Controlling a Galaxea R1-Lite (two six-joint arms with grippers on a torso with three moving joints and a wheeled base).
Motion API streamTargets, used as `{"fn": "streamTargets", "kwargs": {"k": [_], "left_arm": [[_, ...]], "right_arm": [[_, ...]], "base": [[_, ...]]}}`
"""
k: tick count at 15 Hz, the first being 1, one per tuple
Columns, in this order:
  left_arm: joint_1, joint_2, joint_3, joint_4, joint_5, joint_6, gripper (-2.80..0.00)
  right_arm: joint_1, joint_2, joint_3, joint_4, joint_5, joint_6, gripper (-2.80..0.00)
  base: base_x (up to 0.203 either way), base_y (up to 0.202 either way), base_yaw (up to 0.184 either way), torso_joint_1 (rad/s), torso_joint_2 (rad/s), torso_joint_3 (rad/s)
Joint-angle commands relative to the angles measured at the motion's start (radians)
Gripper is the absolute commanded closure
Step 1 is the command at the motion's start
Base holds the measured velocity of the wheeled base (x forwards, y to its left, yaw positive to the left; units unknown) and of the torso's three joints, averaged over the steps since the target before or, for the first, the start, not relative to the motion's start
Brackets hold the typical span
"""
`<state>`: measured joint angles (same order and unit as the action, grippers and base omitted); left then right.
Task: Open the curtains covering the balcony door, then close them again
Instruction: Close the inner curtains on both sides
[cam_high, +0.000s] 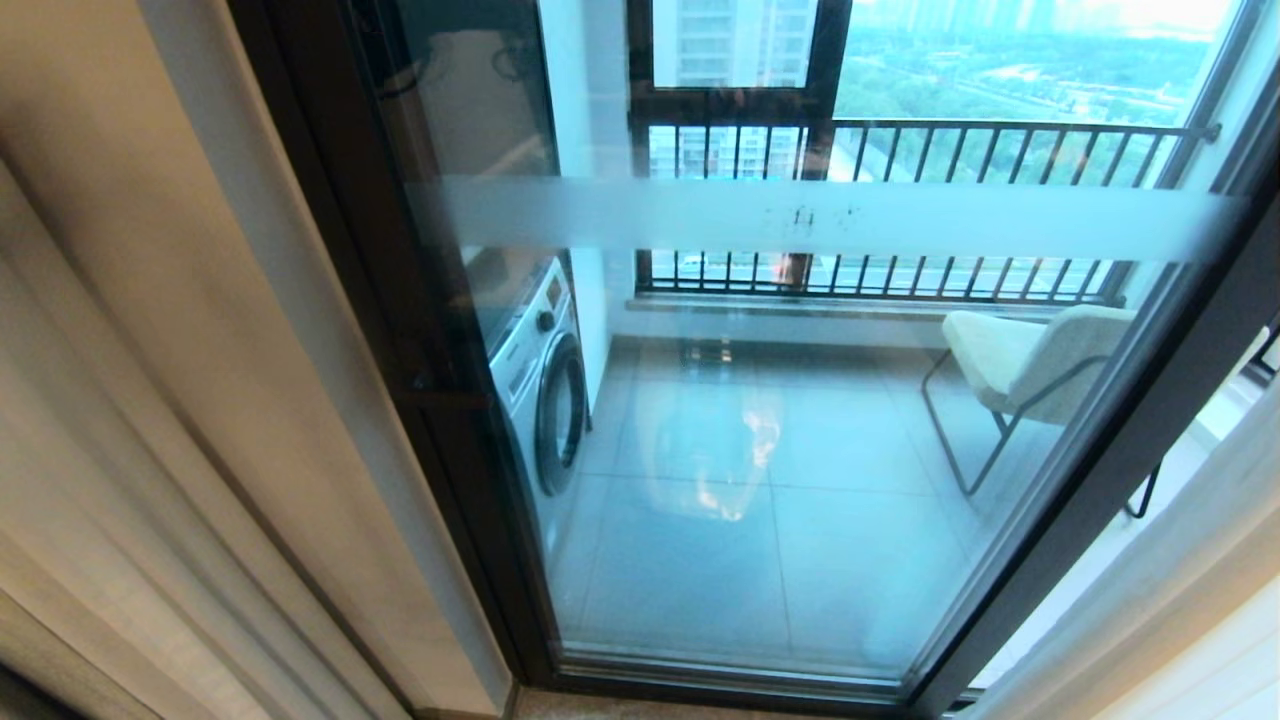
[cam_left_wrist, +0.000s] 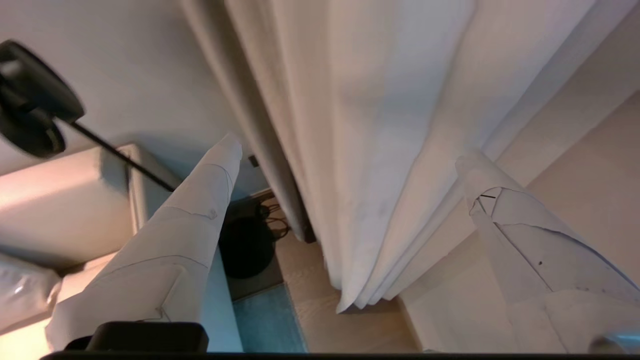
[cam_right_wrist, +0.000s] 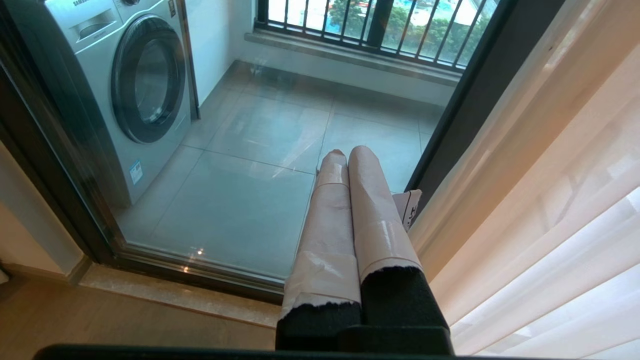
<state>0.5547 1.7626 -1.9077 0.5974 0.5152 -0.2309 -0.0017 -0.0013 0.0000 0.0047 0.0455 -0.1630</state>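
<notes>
Two grippers, both mine. Left gripper (cam_left_wrist: 350, 150): fingers (cam_left_wrist: 200, 200) spread wide, holding nothing, aimed at the gathered curtains (cam_left_wrist: 380, 125) hanging to the floor between them, not touching. Right gripper (cam_right_wrist: 347, 155): fingers pressed together, empty, pointing low at the door (cam_high: 800, 420). Door: glass uncovered, curtains (cam_high: 150, 450) bunched at each side.

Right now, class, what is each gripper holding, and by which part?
Nothing. The left gripper has its fingers spread wide, facing the curtains without pinching them. The right gripper is shut on nothing.
</notes>
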Motion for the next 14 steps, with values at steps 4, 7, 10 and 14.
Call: {"fn": "streamTargets", "kwargs": {"k": [4,7,10,14], "left_arm": [[0.011,0.156,-0.091,0.013,-0.039,0.000,-2.80],[0.011,0.169,-0.094,0.012,-0.106,-0.013,-2.80],[0.008,0.173,-0.094,0.022,-0.139,-0.013,-2.80],[0.009,0.200,-0.102,0.005,-0.202,-0.036,-2.80]], "right_arm": [[0.000,0.001,0.000,0.000,0.000,-0.001,0.00],[0.000,0.001,0.000,0.000,0.000,-0.001,0.00],[0.000,0.001,0.000,0.000,0.000,-0.001,0.00],[0.000,0.001,0.000,0.000,0.000,-0.001,0.00]], "base": [[0.000,0.000,0.000,0.000,0.00,0.000],[0.000,0.000,0.000,0.000,0.00,0.000],[0.000,0.000,0.000,0.000,0.00,0.000],[0.000,0.000,0.000,0.000,0.00,0.000]]}}
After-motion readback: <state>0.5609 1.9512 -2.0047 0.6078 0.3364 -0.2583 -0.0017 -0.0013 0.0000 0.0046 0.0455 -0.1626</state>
